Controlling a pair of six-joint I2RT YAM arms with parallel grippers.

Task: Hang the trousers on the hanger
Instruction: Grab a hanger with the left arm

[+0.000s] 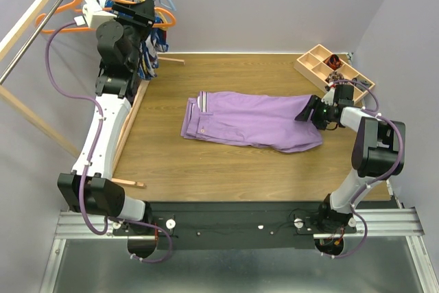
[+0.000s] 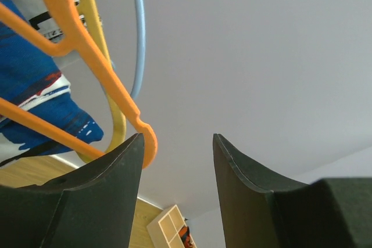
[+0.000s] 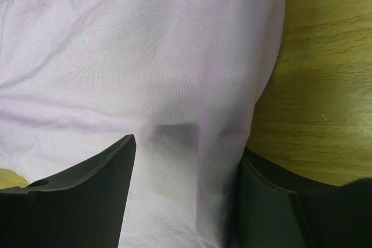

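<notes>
Trousers (image 1: 254, 120), lilac with a white-striped waistband, lie flat across the wooden table (image 1: 206, 166), their leg end directly under the right pincer (image 1: 304, 111) and the waistband at the end away from it. The right wrist view shows how that pincer stands: its two dark fingers are spread wide with the cloth passing beneath and between them, nothing clamped, and bare wood just off its right finger; whether the tips press on the fabric cannot be told. The overhead view puts the left pincer (image 1: 147, 12) high at the far left corner among hanging things, but its opening shows only in the left wrist view: jaws well apart, gripping nothing. There the bright orange hanger (image 2: 87, 50) ends in a rounded tip just beside the left finger, at the edge of the gap, with a yellow hanger (image 2: 93, 4) and a light blue hanger (image 2: 138, 39) behind it and a blue patterned garment (image 2: 29, 85) further left. A wooden compartment tray (image 1: 312, 63) sits on the table beyond the right pincer. Plain pale grey walls (image 1: 274, 5) enclose the table.
</notes>
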